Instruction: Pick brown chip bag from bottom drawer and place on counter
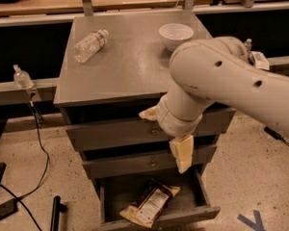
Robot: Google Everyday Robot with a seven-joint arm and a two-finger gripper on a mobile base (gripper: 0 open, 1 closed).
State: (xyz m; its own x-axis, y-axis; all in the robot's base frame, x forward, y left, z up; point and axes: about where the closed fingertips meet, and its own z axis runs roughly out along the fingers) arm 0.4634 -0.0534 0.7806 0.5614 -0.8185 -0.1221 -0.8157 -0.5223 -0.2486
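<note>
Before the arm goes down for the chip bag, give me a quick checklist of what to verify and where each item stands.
1. Bottom drawer pulled open: ok.
2. Brown chip bag lying in it, uncovered: ok.
3. Gripper above the bag and apart from it: ok; it hangs in front of the middle drawer.
4. Bag grasped: not ok, not yet.
5. Room on the counter: ok; the water bottle and bowl sit toward the back.
</note>
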